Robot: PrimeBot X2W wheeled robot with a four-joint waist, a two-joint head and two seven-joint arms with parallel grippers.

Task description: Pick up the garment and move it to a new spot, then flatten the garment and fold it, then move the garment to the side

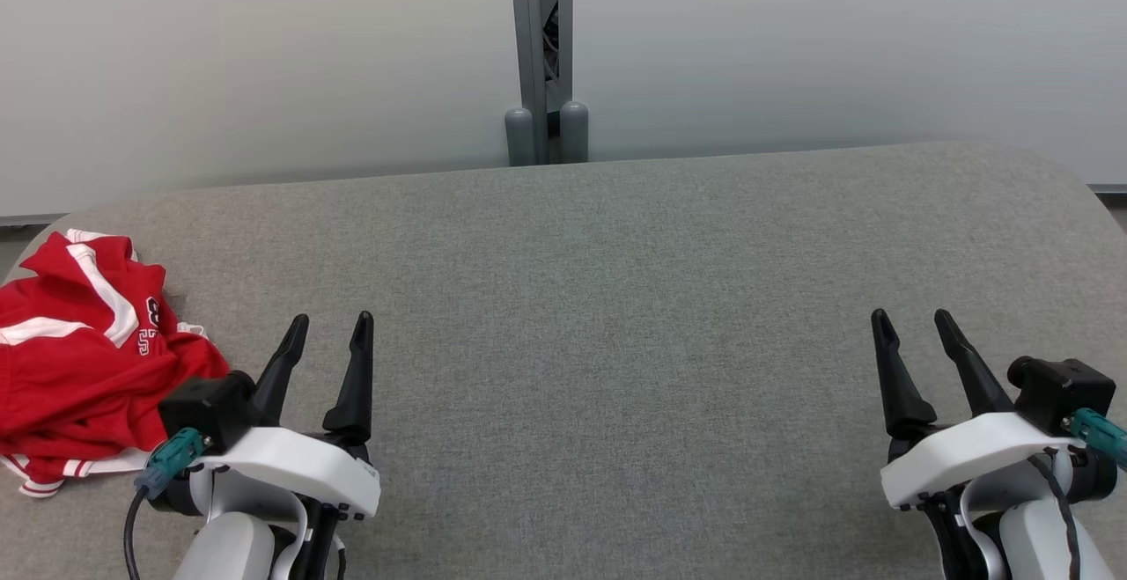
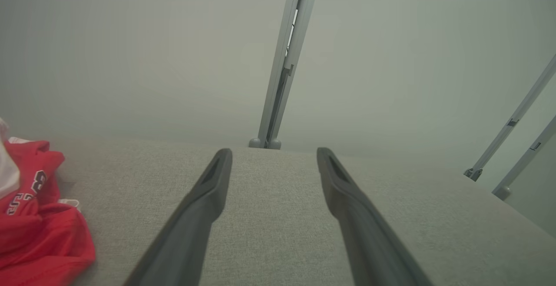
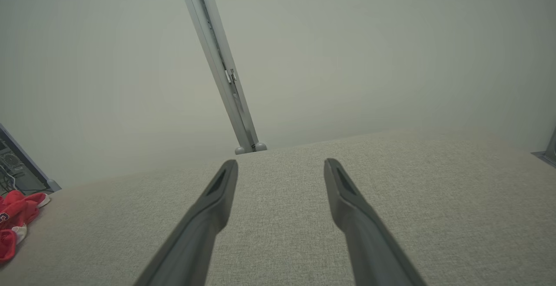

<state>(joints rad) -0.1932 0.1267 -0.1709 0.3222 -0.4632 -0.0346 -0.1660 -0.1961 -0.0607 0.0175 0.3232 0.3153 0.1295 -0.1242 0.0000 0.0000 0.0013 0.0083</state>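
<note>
The left claw (image 1: 331, 319) is poised over the near left part of the grey cloth-covered desk (image 1: 616, 298), its two dark fingers spread apart and holding nothing. The right claw (image 1: 910, 314) is poised the same way over the near right part, fingers likewise apart. Just beside the left claw, on its outer side, the garment (image 1: 79, 360) lies crumpled in a heap at the desk's left edge, red with white stripes and lettering, and beyond the desk's far edge a grey metal post (image 1: 539, 52) stands against the pale wall (image 1: 264, 61).
</note>
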